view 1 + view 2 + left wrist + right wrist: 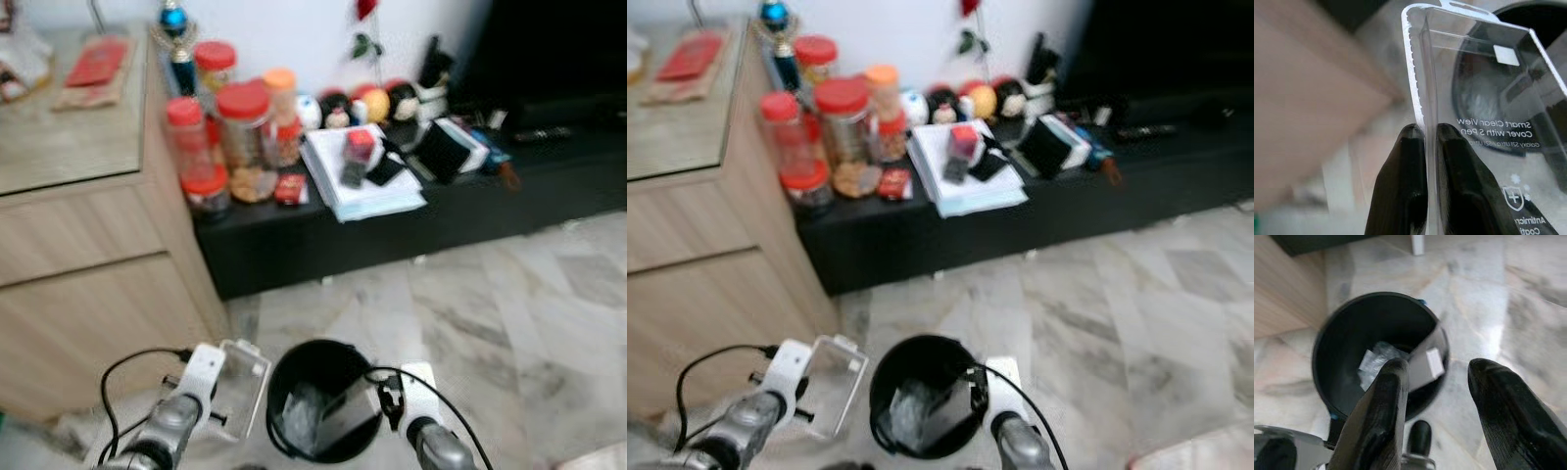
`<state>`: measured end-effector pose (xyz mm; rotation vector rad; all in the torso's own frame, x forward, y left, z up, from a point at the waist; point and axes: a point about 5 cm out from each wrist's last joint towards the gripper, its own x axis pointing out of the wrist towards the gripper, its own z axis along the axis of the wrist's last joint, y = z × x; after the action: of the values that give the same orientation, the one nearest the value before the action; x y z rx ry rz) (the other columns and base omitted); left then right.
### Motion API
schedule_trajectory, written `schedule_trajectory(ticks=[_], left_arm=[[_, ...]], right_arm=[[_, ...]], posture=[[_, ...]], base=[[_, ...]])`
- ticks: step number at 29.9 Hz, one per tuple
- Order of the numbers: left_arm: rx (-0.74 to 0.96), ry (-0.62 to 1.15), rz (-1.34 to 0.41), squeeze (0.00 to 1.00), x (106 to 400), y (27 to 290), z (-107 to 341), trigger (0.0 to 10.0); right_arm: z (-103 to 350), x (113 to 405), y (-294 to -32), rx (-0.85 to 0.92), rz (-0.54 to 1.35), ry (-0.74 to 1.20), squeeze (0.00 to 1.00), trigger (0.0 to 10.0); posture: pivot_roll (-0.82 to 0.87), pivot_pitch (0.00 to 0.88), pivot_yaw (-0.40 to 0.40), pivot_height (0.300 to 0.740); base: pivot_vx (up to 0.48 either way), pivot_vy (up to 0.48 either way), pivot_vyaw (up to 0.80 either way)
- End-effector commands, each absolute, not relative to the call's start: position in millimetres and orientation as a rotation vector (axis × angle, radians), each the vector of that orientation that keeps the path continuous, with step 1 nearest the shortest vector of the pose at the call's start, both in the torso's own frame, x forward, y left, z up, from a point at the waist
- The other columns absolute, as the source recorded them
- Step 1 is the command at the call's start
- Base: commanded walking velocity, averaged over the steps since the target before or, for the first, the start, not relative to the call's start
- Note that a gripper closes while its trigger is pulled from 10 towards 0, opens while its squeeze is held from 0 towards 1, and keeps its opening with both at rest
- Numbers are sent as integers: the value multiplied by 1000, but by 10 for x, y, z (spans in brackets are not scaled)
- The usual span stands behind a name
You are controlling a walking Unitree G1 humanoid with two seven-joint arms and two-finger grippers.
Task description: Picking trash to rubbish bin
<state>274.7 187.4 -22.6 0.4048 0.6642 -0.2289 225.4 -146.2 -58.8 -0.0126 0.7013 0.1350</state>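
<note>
Clear plastic package (1484,98) clenched in your left tool (1431,142), lower left; right tool (1437,382) released over black bin (1334,352).

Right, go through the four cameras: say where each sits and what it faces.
Left eye, head: down at black bin on marble floor; both arms show.
Right eye, head: same scene, shifted.
Left wrist: along left tool, shut on clear plastic package.
Right wrist: along right tool, open above the bin, trash inside.
Shared: all four see the bin; the eyes and left wrist see the package.
</note>
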Motion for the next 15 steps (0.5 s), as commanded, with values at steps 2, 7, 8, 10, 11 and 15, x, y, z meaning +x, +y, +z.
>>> schedule_trajectory(ticks=[2,7,8,10,11,15], left_arm=[[497,614,-291,0,2841,1815,-144,10000],[424,576,-269,0,2964,1732,-41,10000],[401,570,-269,0,2995,1695,-17,10000],[395,568,-273,0,3005,1678,-9,10000],[371,562,-281,0,3022,1644,6,10000],[334,556,-288,0,3047,1607,30,10000]], right_arm=[[-584,2256,-1440,-22,154,695,0,10000],[-563,2284,-1427,-26,165,683,0,10000],[-559,2290,-1422,-29,170,680,0,10000],[-558,2291,-1420,-30,172,679,0,10000],[-558,2292,-1419,-30,173,679,0,10000],[-559,2290,-1415,-35,178,680,0,10000]], posture=[[141,147,-22,740],[139,150,-22,740],[139,150,-22,740],[139,150,-22,740],[139,150,-22,740],[134,153,-24,740]], base=[[0,0,-563],[0,0,-646],[0,0,-650],[0,0,-650],[0,0,-650],[0,0,-706]])
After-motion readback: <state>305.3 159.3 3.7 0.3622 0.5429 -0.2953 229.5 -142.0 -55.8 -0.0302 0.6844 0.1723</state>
